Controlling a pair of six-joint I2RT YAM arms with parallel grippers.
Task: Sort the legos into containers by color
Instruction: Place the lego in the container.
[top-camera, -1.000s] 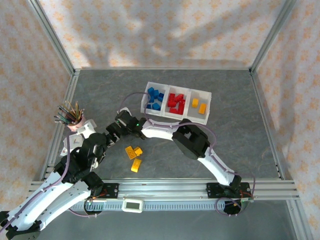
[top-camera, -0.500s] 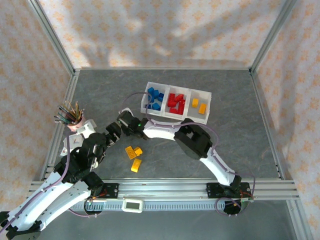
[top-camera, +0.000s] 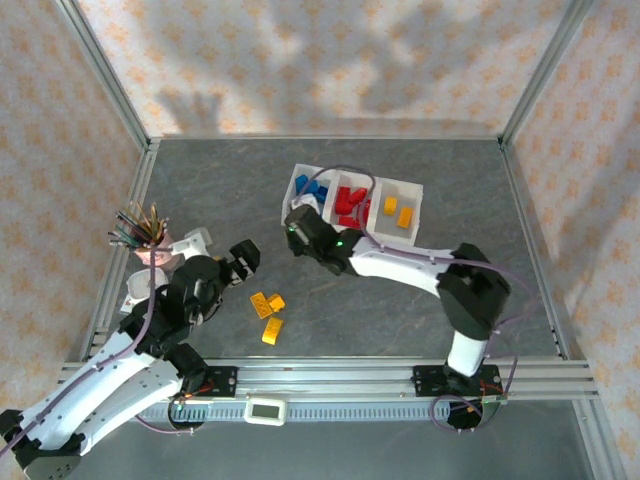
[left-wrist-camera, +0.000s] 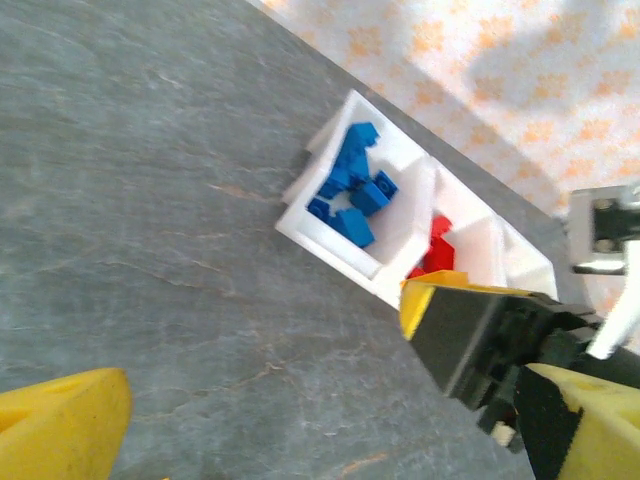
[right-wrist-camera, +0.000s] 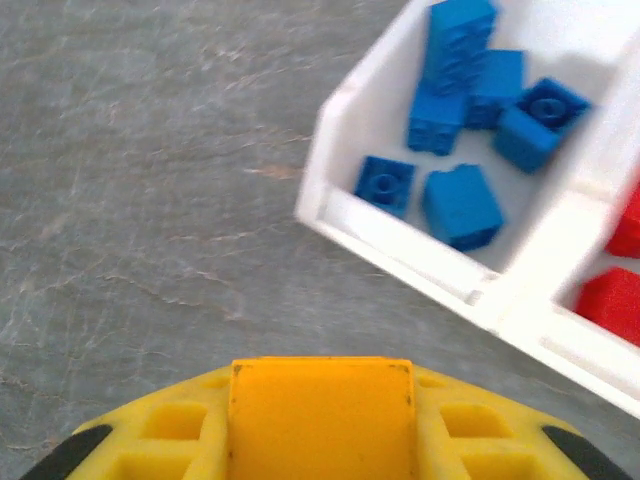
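Right gripper (top-camera: 298, 226) is clamped on an orange brick (right-wrist-camera: 320, 410) at the tray's (right-wrist-camera: 400, 240) 8 o'clock corner, by the blue bricks (right-wrist-camera: 462, 205). I'd carry it toward 3 o'clock, clear the low walls and release over the orange compartment (top-camera: 400, 236). Left gripper (top-camera: 245, 258) gapes wide, empty. Bricks are hard, glossy, studded plastic. Tray is thin translucent white. Loose orange bricks (top-camera: 268, 305) wait on the matte grey tabletop (top-camera: 200, 180).
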